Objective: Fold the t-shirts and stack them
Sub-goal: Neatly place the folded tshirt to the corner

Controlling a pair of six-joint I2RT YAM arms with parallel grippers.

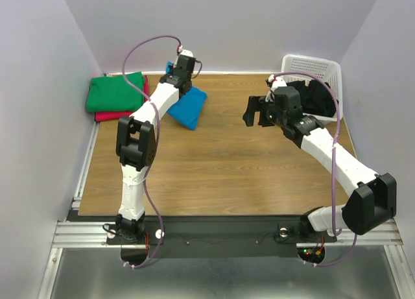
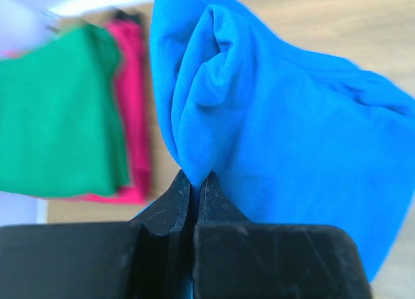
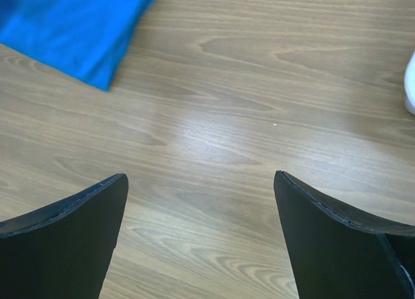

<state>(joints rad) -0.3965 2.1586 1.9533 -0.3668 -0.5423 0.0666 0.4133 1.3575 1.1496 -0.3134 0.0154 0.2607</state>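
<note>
Pinching a fold of the turquoise-blue t-shirt [image 2: 279, 130], our left gripper [image 2: 194, 181] has its jaws pressed almost together at the table's [image 1: 227, 176] far side, near the green t-shirt [image 1: 115, 91] lying on the red-pink t-shirt [image 1: 107, 116]. Our right gripper [image 3: 200, 176] gapes wide above the wood, holding nothing.

Bright, even overhead light on my top view, shadows soft. On my right wrist feed I see a pale glare patch on the wooden table [image 3: 214, 127]. Left wrist feed: turquoise t-shirt [image 2: 292, 150] fairly sharp, green t-shirt [image 2: 58, 117] behind it blurred.
</note>
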